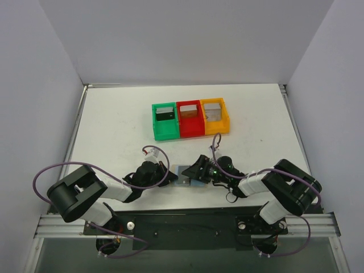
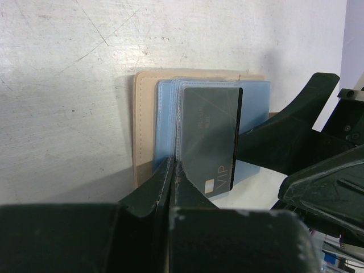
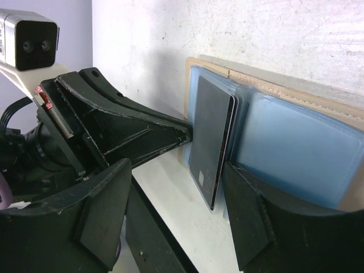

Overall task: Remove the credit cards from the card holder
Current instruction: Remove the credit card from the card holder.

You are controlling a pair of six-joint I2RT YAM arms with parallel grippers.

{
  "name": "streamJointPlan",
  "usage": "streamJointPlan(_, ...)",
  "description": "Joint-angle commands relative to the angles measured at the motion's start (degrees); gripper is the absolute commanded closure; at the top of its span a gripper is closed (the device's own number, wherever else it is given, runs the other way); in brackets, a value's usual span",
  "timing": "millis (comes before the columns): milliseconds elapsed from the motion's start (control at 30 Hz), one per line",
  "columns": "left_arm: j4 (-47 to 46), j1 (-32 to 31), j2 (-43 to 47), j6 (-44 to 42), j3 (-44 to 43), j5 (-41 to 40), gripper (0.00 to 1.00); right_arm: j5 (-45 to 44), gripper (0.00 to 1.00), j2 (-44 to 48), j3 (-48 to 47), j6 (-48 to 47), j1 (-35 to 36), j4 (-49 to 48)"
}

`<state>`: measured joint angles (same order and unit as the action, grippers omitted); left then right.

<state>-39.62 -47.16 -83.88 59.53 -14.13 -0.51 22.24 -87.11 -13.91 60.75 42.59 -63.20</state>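
Observation:
The tan card holder (image 1: 183, 176) lies open on the table between both grippers, its bluish pocket panels (image 3: 296, 148) facing up. A dark credit card (image 2: 210, 136) marked VIP sticks partly out of one pocket. My left gripper (image 2: 172, 165) is shut, its tips pressing on the holder's pocket edge beside that card. My right gripper (image 3: 176, 176) stands open around the card's free end (image 3: 210, 142); one finger (image 3: 250, 216) rests on the blue panel close to the card, the other (image 3: 102, 210) is well apart from it.
Green (image 1: 158, 129), red (image 1: 190, 129) and orange (image 1: 219, 127) bins stand in a row at the back of the table, each with a card leaning inside. White walls close the table on three sides. The arms' cables loop near the front edge.

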Motion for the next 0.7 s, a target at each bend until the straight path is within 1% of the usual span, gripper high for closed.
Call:
streamJointPlan(0,3.3,-1.2,-1.9,-0.6,-0.1,1.0,1.0,5.9,0.41,0.3,0.0,2.0,0.2,-9.0)
streamJointPlan(167,3.4,-1.2,-1.7,-0.6,-0.2,1.0,1.0,7.3,0.4,-3.2,0.9,4.2,-0.8,-13.3)
streamJointPlan(300,3.4,-1.2,-1.8,-0.6,-0.1,1.0,1.0,8.8,0.4,-7.4,1.9,7.2,-1.8,-21.5)
streamJointPlan(433,3.5,-1.2,-1.8,-0.7,-0.1,1.0,1.0,9.2,0.4,-10.0,2.0,8.5,-1.9,-24.9)
streamJointPlan(533,3.6,-1.2,-1.6,-0.6,0.2,1.0,1.0,9.0,0.4,-9.8,2.4,8.4,-1.8,-24.9)
streamJointPlan(667,4.0,-1.2,-0.8,-0.7,0.3,1.0,1.0,8.7,0.4,-7.4,2.7,7.0,-2.0,-22.0)
